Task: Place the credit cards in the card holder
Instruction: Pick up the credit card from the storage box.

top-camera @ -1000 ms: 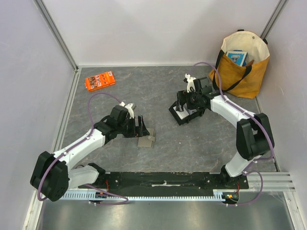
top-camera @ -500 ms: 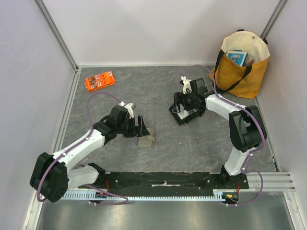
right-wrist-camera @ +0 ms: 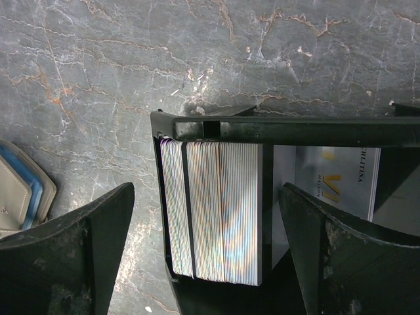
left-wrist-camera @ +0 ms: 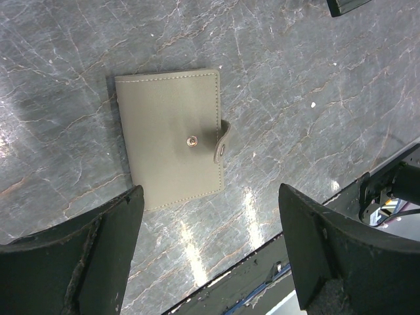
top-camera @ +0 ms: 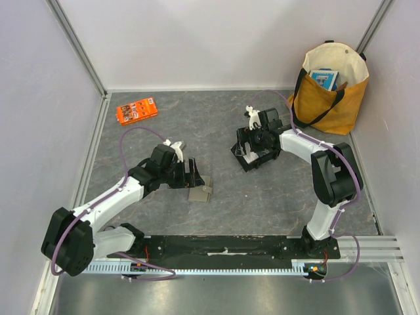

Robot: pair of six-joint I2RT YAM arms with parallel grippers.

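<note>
The left gripper [top-camera: 195, 176] hangs just beside the flat taupe-grey card holder [top-camera: 200, 194] on the grey marbled tabletop [top-camera: 164, 131]. Well apart from them, the right gripper [top-camera: 252, 141] is over the black open tray [top-camera: 244, 160].

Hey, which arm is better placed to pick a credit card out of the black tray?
Right. The right gripper, open, hangs over the credit cards stacked in the black tray; the left gripper, also open, is over the card holder instead.
</note>
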